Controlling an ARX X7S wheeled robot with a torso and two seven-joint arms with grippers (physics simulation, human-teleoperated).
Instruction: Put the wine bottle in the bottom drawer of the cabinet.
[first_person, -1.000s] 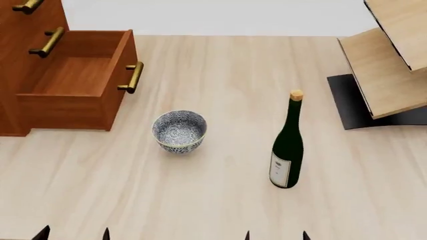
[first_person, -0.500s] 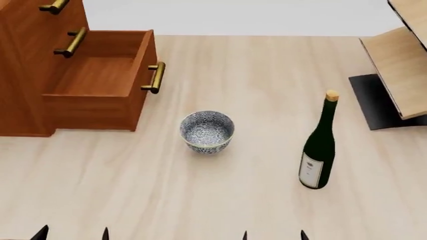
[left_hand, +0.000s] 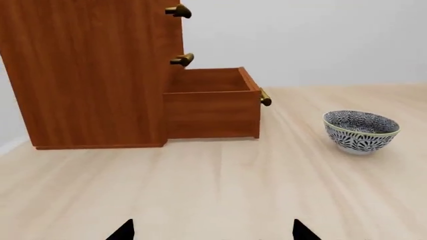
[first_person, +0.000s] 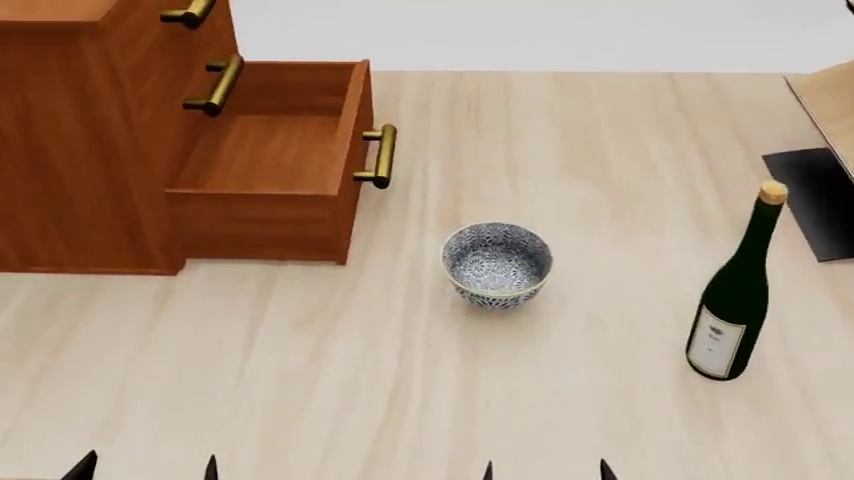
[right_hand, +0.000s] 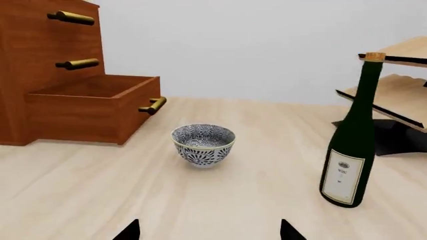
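One wine bottle (first_person: 731, 300), upright on the table (first_person: 400, 400), well right of the bowl (first_person: 497, 264), ungrasped; bottom drawer (first_person: 274, 160) of the cabinet (first_person: 80, 150) pulled out, empty, ready to receive it; left gripper (first_person: 144, 468) and right gripper (first_person: 547, 470) both spread wide, holding nothing.

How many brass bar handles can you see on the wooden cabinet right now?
3. One brass bar handle sits on the top drawer front, one on the middle drawer front, and one on the pulled-out bottom drawer of the reddish-brown cabinet.
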